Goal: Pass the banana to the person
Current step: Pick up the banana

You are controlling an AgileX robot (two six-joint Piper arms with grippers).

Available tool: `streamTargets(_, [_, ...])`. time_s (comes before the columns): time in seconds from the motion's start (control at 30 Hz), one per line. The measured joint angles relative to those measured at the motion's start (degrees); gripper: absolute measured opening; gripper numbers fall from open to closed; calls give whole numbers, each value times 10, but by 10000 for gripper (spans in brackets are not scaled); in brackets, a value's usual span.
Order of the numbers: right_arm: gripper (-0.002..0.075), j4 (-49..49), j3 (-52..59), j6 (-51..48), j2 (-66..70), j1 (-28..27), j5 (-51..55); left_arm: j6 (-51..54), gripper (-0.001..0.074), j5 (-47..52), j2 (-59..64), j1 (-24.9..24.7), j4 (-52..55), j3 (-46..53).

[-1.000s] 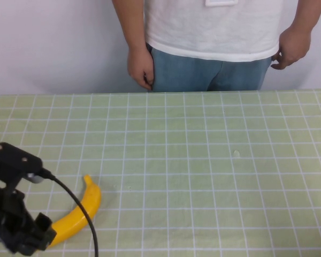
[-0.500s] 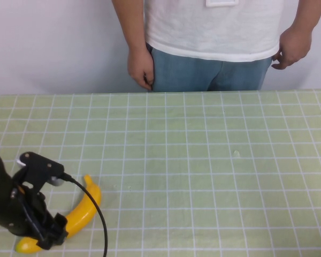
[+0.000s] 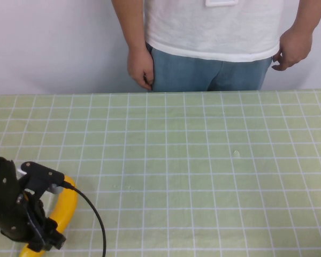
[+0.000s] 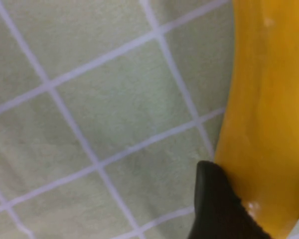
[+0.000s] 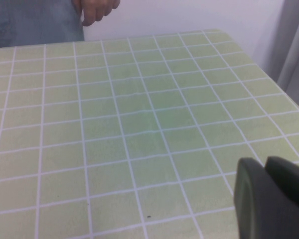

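1. One arm works at the near left corner: the left gripper (image 3: 40,235) is clamped on the banana (image 3: 61,209), which lies on the green gridded table (image 3: 203,171).
2. Behind the table's far edge stands the person (image 3: 214,37), hands down.
3. Right gripper (image 5: 271,201): its fingers are shut; it hangs over the table's right side.

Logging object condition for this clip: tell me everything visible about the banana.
The banana is bright yellow, smooth and glossy, gently curved. It lies at the table's near left corner, partly hidden under the left gripper. In the left wrist view a dark finger presses its skin; the opposite side is unseen. Its ends are hidden. The right gripper is far from it.
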Motion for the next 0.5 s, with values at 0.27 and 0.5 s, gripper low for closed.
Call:
streamTargets(0.27, [-9, 0, 0, 0, 0, 0, 0, 0, 286, 99, 2, 0, 24, -92])
streamTargets(0.5, [-9, 0, 0, 0, 0, 0, 0, 15, 286, 164, 1, -58, 72, -206])
